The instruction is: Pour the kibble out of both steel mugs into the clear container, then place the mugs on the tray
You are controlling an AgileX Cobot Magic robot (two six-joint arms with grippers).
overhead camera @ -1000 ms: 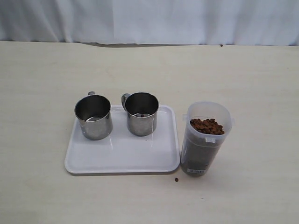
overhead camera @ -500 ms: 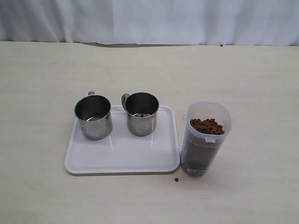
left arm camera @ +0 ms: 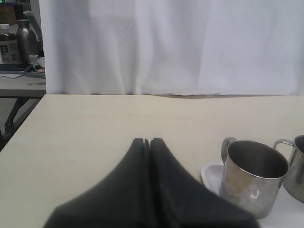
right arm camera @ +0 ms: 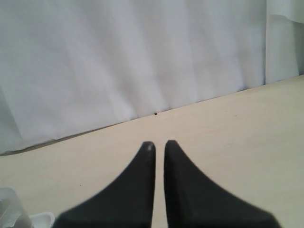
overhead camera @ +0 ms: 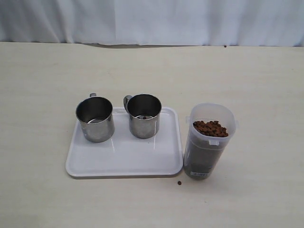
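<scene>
Steel, short and shiny, the left mug [overhead camera: 94,126] and right mug [overhead camera: 144,124] stand on the flat white plastic tray [overhead camera: 123,161]; we see the tall clear plastic container [overhead camera: 202,159] just beside it on the desk [overhead camera: 247,76], holding reddish-brown kibble [overhead camera: 210,128]. Our left tool [left arm camera: 146,141] and right tool [right arm camera: 156,143] are closed, empty.

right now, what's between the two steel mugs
Nothing but a bare strip of the tray, seen in the exterior view; the left mug and right mug stand apart on it.
</scene>
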